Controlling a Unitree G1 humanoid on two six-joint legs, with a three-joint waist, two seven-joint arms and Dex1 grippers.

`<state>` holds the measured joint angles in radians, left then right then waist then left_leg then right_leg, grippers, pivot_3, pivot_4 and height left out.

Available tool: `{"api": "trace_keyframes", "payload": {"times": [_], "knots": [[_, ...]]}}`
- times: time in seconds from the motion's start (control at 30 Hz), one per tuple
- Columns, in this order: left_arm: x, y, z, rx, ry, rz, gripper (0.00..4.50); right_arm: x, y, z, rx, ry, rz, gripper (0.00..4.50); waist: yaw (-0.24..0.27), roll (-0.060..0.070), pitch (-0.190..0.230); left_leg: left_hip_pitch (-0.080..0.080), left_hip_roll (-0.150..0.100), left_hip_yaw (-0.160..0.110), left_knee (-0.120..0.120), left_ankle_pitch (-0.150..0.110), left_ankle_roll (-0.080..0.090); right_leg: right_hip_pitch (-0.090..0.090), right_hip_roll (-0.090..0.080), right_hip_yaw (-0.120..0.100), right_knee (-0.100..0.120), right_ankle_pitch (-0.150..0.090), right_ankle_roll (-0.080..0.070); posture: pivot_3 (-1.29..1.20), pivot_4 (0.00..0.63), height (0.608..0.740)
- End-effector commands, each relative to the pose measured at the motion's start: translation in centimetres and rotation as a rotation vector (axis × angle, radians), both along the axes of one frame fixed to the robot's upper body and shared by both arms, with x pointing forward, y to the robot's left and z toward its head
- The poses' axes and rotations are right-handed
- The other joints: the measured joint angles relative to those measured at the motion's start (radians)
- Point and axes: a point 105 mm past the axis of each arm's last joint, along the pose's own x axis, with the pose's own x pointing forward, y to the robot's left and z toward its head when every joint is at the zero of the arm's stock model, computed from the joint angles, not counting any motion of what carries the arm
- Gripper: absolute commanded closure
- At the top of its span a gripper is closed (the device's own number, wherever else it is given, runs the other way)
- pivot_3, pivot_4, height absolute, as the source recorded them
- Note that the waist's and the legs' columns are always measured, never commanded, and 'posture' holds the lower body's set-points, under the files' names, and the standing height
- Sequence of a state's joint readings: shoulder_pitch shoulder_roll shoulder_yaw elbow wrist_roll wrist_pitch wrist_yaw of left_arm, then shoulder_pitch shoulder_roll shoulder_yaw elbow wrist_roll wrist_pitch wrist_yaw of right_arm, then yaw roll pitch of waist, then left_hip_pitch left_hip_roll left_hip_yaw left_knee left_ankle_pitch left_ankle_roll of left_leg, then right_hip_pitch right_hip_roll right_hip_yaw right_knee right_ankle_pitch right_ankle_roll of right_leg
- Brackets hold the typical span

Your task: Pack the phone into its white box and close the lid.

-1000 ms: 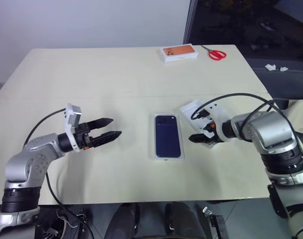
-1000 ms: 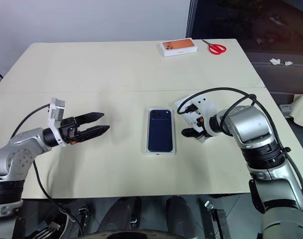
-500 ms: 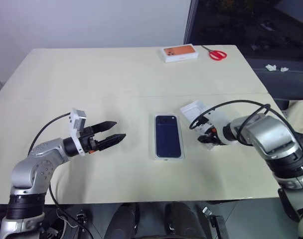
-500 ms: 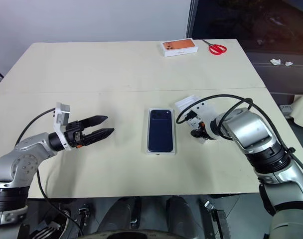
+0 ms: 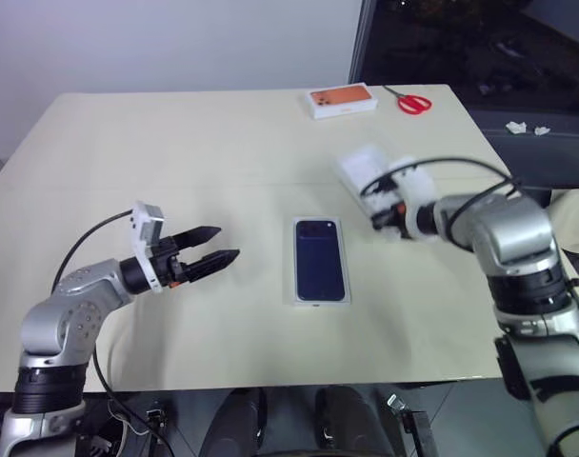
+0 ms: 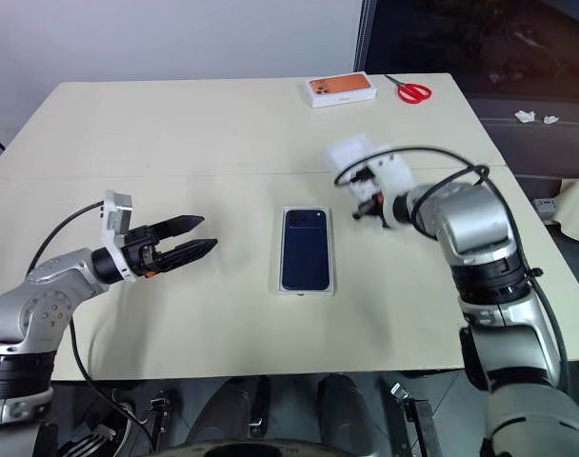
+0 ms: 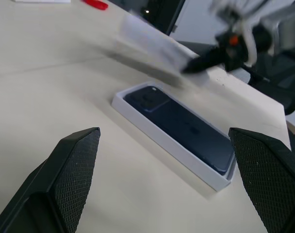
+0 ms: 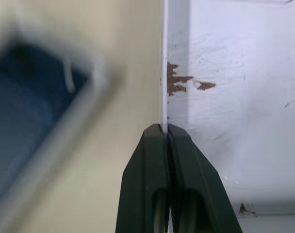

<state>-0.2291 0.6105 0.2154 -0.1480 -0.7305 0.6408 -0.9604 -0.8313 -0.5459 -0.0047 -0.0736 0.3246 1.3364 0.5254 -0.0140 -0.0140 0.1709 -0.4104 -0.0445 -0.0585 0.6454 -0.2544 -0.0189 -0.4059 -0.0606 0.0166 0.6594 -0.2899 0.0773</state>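
Our right tool [image 8: 163, 133] pinches the shallow white cardboard lid [image 8: 235, 87] by its edge.
We see the slim dark navy phone [image 5: 320, 259] lying in the white rectangular cardboard box [image 7: 152, 138] mid-way across the pale table [image 5: 175, 143], the lid raised just right of it; our left tool [image 5: 213, 245] hovers spread, well apart to the left.

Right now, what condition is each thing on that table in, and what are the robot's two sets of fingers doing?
phone: lying in its box, back up.
white box: open, no cover on.
lid: pinched by its edge, lifted off the table.
right gripper: fingers shut on the lid.
left gripper: fingers open, holding nothing.
orange-topped box: closed.
scissors: lying flat.
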Motion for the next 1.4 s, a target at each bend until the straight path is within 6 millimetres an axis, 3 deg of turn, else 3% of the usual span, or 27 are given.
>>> {"api": "trace_keyframes", "payload": {"times": [0.03, 0.2, 0.33, 0.53, 0.73, 1.03, 1.13, 1.37, 1.4], "knots": [[0.4, 1.0, 1.5, 0.003, -0.052, 0.027, 0.0, -0.9, 3.5, 4.1, 0.381, -0.005, 0.139, 4.44, -0.004, 0.0, 0.0, 0.0, 0.0, 0.0, 0.0, 0.0, 0.0, 0.0, 0.0, 0.0, 0.0, 0.0, 0.0, 0.0, 0.15, 0.74], [0.3, 1.3, 2.7, -0.044, -0.075, 0.023, 0.0, -2.7, 7.6, 6.2, 0.856, 0.162, 0.358, 4.44, 0.0, 0.001, 0.0, 0.0, 0.0, 0.0, 0.0, 0.0, 0.0, -0.001, 0.0, 0.001, 0.002, 0.0, 0.0, 0.0, 0.15, 0.74], [0.5, 0.9, 3.8, -0.062, -0.115, 0.004, 0.0, -4.4, 9.7, 5.9, 1.059, 0.253, 0.491, 4.44, 0.003, 0.001, 0.0, 0.0, 0.0, 0.0, 0.0, 0.0, 0.0, -0.001, -0.001, 0.0, 0.002, 0.0, 0.0, 0.0, 0.15, 0.74], [0.5, 0.9, 4.1, -0.087, -0.121, 0.016, 0.0, -6.3, 11.5, 2.7, 1.213, 0.444, 0.512, 4.44, -0.01, 0.001, 0.0, 0.0, 0.0, 0.001, 0.0, 0.0, 0.0, -0.002, -0.001, 0.001, 0.003, 0.0, 0.0, 0.0, 0.15, 0.74], [-0.2, 0.8, 3.1, -0.078, -0.098, 0.023, 0.0, -7.4, 12.7, 1.5, 1.333, 0.568, 0.442, 4.44, -0.032, 0.002, 0.001, 0.0, 0.0, 0.001, -0.001, 0.0, 0.0, -0.002, 0.0, 0.002, 0.004, 0.0, 0.0, 0.0, 0.15, 0.74], [-0.3, 0.6, 2.7, -0.102, -0.079, 0.044, 0.0, -9.8, 13.2, -2.1, 1.302, 0.667, 0.377, 4.44, -0.031, 0.002, 0.001, 0.0, 0.001, 0.002, 0.0, 0.0, 0.001, -0.001, 0.001, 0.002, 0.004, 0.0, 0.0, 0.0, 0.15, 0.74], [-0.6, 0.0, 1.7, -0.104, -0.044, 0.029, 0.83, -9.7, 13.0, -2.4, 1.299, 0.667, 0.355, 4.5, -0.03, 0.002, 0.001, 0.0, 0.002, 0.002, 0.0, 0.0, 0.001, -0.001, 0.002, 0.002, 0.004, 0.0, 0.0, 0.0, 0.15, 0.74], [-0.8, -1.8, -0.8, -0.114, 0.009, -0.012, 4.34, -10.0, 12.2, -3.7, 1.257, 0.674, 0.301, 4.5, -0.025, 0.002, 0.001, 0.0, 0.002, 0.002, 0.001, 0.0, 0.001, 0.0, 0.002, 0.002, 0.003, 0.0, 0.0, 0.0, 0.15, 0.74], [-0.7, -2.1, -1.2, -0.113, 0.015, -0.01, 4.47, -10.0, 12.1, -3.8, 1.256, 0.674, 0.301, 4.5, -0.025, 0.002, 0.001, 0.0, 0.002, 0.002, 0.001, 0.0, 0.001, 0.0, 0.002, 0.002, 0.003, 0.0, 0.0, 0.0, 0.15, 0.74]]}}
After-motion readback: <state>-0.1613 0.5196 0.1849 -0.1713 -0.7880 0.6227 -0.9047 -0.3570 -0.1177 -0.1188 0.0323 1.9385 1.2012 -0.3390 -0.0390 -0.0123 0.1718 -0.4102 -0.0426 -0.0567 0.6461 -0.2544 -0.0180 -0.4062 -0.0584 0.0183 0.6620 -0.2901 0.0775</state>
